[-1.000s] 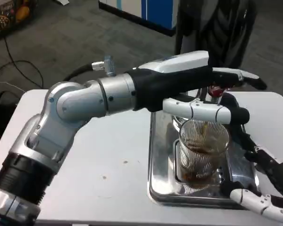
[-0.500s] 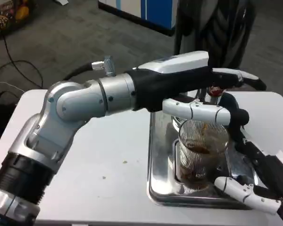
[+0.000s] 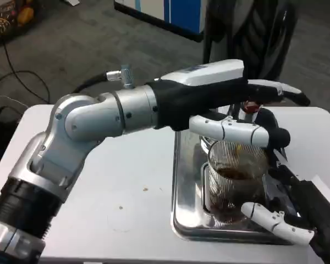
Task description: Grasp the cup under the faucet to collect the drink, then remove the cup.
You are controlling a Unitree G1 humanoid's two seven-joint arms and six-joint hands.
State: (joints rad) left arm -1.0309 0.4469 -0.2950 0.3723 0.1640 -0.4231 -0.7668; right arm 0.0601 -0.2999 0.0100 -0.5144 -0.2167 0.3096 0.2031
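Head view: one cup (image 3: pixel 235 177), two hands (image 3: pixel 239 110) (image 3: pixel 289 217).

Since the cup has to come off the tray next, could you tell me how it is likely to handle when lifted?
The cup looks like clear ribbed glass, so probably rigid, breakable and somewhat slippery. It holds dark drink, so tilting may spill it. The right hand is close beside it.
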